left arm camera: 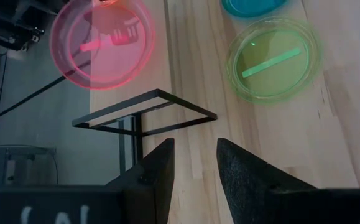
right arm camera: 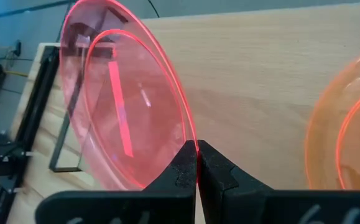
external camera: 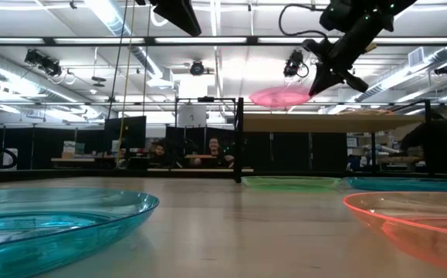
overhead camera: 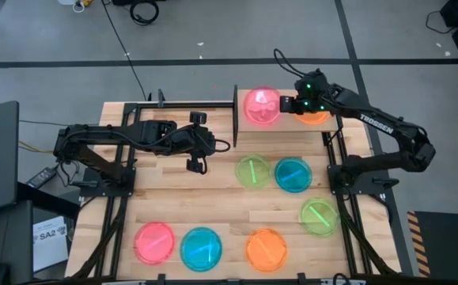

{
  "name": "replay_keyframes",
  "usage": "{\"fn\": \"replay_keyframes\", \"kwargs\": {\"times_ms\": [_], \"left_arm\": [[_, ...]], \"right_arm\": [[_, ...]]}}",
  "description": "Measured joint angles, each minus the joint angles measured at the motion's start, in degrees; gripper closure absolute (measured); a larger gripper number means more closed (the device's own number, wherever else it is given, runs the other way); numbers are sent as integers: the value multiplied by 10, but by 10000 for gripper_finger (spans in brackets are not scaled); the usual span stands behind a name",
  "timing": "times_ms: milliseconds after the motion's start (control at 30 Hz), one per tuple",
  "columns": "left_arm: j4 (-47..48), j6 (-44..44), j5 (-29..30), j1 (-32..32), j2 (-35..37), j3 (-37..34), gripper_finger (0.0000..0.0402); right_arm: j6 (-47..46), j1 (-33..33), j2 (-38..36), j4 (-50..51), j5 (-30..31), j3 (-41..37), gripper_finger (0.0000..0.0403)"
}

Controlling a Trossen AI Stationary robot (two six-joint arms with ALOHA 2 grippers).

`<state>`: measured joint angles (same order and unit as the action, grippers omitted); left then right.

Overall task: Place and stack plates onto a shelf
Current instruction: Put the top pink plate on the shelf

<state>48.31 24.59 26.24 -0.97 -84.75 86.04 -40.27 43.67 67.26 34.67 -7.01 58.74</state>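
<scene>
My right gripper (overhead camera: 286,104) is shut on a pink plate (overhead camera: 262,107) over the left half of the shelf (overhead camera: 248,127), a raised light-wood board. An orange plate (overhead camera: 316,119) lies flat on the shelf's right half, partly under that gripper. In the low view the pink plate (external camera: 279,96) hangs nearly level, a little above the board (external camera: 323,121). My left gripper (left arm camera: 195,158) stands open with nothing between its fingers. It is left of the shelf, above the table (overhead camera: 173,198). My right gripper pinches the pink plate's rim (right arm camera: 194,147) between its two fingers, on the side of the plate nearest the orange plate. The fingers (right arm camera: 217,171) come from the table's right, slanting down. The plate is lifted clear of the shelf board, close to level.
A bare black metal frame (left arm camera: 145,112) stands at the shelf's left end. On the table lie a green plate (overhead camera: 252,172), a blue one (overhead camera: 293,174) and a green one (overhead camera: 319,215). Near the front edge are pink (overhead camera: 154,242), blue (overhead camera: 202,248) and orange (overhead camera: 266,249) plates.
</scene>
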Motion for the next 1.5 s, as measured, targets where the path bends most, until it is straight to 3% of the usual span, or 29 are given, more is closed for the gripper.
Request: {"fn": "replay_keyframes", "kwargs": {"times_ms": [367,1100,1500], "left_arm": [[0,0,0,0,0,0,273],[0,0,0,0,-1,0,273],[0,0,0,0,-1,0,273]], "right_arm": [[0,8,30,-6,28,0,394],[-1,7,30,-8,29,0,382],[-5,7,30,-8,30,0,350]]}}
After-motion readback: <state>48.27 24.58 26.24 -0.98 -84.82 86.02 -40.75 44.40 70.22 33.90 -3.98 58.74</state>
